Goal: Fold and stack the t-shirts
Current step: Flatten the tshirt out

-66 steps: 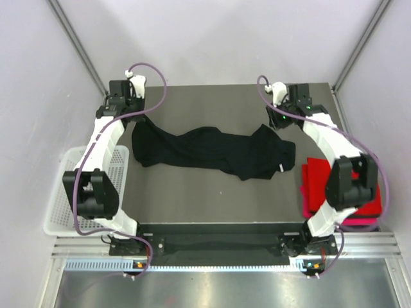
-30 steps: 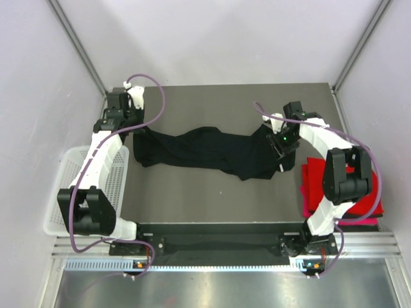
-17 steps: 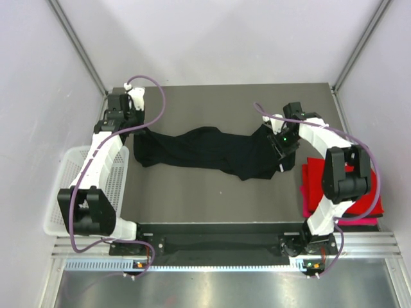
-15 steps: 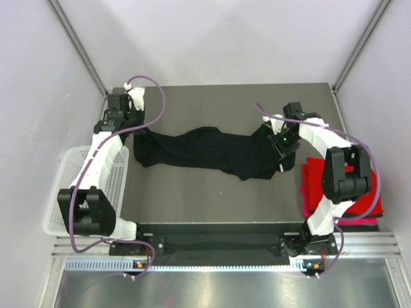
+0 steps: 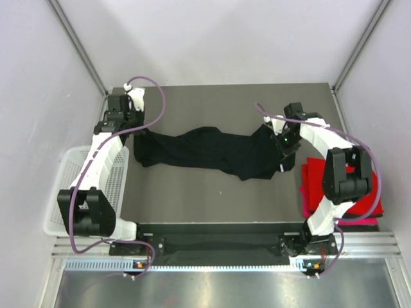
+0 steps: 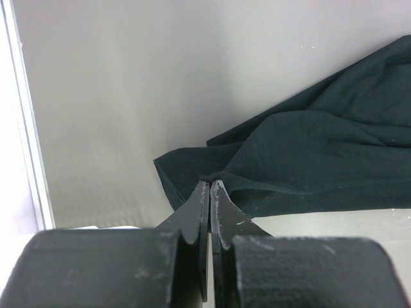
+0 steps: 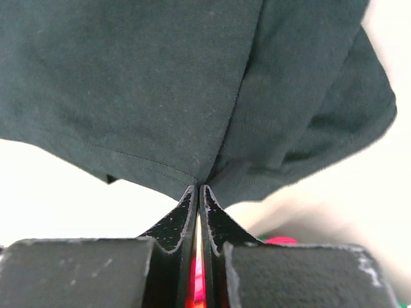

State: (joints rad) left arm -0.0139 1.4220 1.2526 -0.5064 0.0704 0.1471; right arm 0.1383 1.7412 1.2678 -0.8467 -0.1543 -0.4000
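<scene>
The black t-shirt (image 5: pixel 212 151) lies bunched in a long band across the grey table. My left gripper (image 5: pixel 136 128) is shut on its left end; in the left wrist view the jaws (image 6: pixel 210 184) pinch a fold of the black cloth (image 6: pixel 308 160). My right gripper (image 5: pixel 280 142) is shut on the shirt's right end; in the right wrist view the jaws (image 7: pixel 198 188) pinch a hem of the black cloth (image 7: pixel 160 90). The folded red shirt (image 5: pixel 318 186) lies on a magenta one (image 5: pixel 359 221) at the table's right edge, partly hidden by my right arm.
A white mesh basket (image 5: pixel 67 186) hangs off the table's left side. Grey walls and metal frame posts enclose the table (image 5: pixel 205 192) at the back and sides. A black rail runs along the near edge.
My right gripper moved from the far right corner down onto the shirt's right end and shut on it. My left arm drew back slightly toward the near edge. Over the last half second little but my right gripper has moved.
</scene>
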